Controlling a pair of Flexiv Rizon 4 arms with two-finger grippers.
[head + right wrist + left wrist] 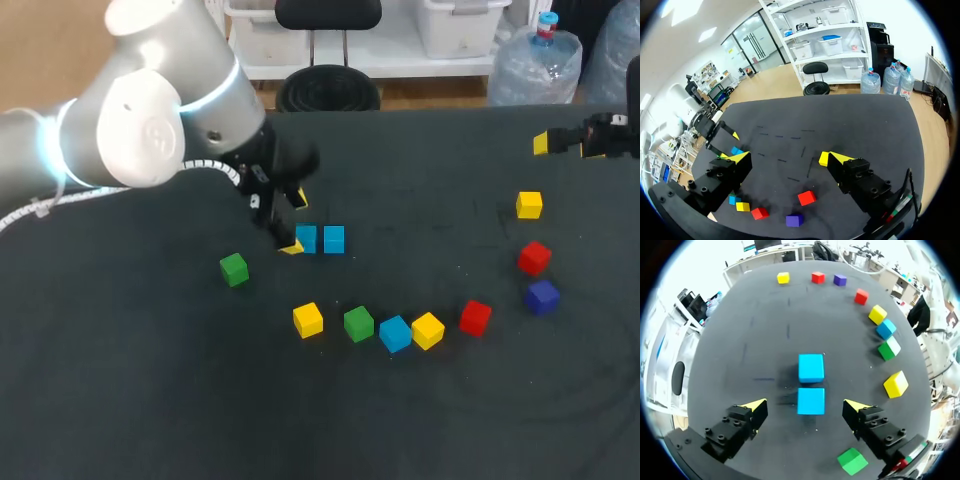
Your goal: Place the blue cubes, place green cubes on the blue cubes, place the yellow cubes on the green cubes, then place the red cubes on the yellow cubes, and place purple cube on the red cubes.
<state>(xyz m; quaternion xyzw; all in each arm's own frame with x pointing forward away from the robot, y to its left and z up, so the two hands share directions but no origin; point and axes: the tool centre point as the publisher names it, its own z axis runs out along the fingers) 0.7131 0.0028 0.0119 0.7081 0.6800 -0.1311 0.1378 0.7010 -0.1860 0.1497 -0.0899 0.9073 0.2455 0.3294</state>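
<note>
Two blue cubes (306,238) (334,239) sit side by side on the black table. My left gripper (296,222) hangs over the left one. In the left wrist view the nearer blue cube (811,401) lies between the open fingers (756,409) with a gap on each side, and the second blue cube (811,368) sits just ahead of it. A green cube (234,269) lies to the left. Nearer the front lies a row of yellow (308,320), green (358,323), blue (395,333), yellow (428,330) and red (475,317) cubes. My right gripper (570,144) is open and empty at the far right.
At the right lie a purple cube (542,296), a red cube (534,257) and a yellow cube (529,205). In the right wrist view that yellow cube (824,159) sits ahead of the right gripper (787,157), by one finger.
</note>
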